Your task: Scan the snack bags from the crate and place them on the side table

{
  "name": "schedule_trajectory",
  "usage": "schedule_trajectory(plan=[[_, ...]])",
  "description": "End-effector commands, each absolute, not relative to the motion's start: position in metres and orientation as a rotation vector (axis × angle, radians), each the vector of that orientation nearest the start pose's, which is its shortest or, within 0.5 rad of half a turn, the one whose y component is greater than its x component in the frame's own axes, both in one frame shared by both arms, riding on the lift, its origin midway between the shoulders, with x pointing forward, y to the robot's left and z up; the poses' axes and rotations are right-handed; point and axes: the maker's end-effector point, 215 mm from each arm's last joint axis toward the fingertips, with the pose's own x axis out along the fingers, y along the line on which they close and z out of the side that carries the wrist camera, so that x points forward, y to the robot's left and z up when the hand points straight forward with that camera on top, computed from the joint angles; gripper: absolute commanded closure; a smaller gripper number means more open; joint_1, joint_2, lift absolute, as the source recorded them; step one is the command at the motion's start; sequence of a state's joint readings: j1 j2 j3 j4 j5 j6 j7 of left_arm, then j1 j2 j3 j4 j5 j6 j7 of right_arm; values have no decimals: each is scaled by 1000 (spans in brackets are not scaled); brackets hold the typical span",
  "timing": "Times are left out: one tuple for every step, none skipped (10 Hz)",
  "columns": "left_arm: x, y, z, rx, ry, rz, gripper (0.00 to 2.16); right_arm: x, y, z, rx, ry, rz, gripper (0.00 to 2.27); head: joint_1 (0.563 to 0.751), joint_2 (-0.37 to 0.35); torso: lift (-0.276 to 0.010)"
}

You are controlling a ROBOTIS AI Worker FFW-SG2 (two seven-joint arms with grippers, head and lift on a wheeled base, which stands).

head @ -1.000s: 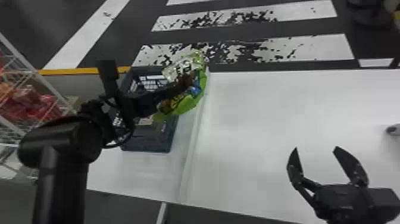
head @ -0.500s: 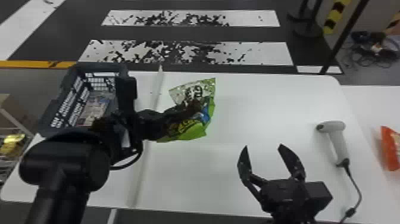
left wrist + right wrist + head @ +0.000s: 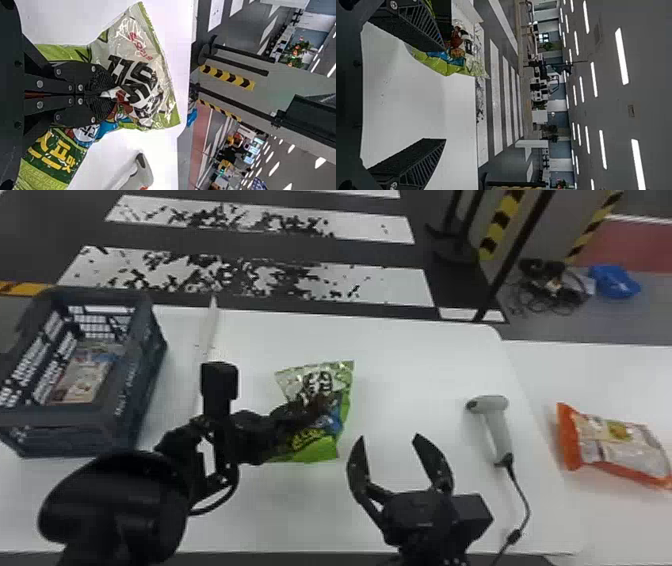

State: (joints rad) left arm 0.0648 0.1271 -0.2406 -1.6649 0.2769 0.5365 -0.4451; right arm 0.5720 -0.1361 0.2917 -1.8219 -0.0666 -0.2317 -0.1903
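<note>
Green and clear plastic is bunched in my left pincer (image 3: 105, 95), its fingers closed tight on the snack bag (image 3: 154, 105), which I have over the middle of the bench (image 3: 420, 355), the upper part sticking out past the tips. My right pincer (image 3: 389, 436) stands wide and empty beside it, towards the bench's near edge.

Further right, the white handheld scanner (image 3: 492, 405) lies near the bench's right edge, its cable (image 3: 522, 500) trailing to the near edge. Past that edge, an orange-ended snack bag (image 3: 617, 445) lies on the side bench (image 3: 625, 522). The crate (image 3: 55, 416) sits at the bench's far left corner with flat packets (image 3: 82, 377) inside.

I read this as between picking and scanning. Next I'd want the right pincer around the scanner's handle and the bag's code turned towards it; I can't make out a code, and the crumpled film could hide it.
</note>
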Motion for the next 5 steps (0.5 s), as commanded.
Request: schedule_trajectory(plan=[[468,10,-474,-230,499,-744,174,379,-132,-428,83,126,101,73,695,-135,-81],[464,5,-475,-225,495,-750,-2,378,-132,-427,83,125,102,73,695,-145,-81],[465,6,-471,-226,478,-746,-2,377,-132,-427,84,125,102,73,695,-160,-81],[467,12,-470,-229,472,-733,26,377,-132,-426,86,125,101,73,695,-167,-81],[469,25,-469,-238,464,-711,26,376,-133,-425,86,120,100,73,695,-165,-81]])
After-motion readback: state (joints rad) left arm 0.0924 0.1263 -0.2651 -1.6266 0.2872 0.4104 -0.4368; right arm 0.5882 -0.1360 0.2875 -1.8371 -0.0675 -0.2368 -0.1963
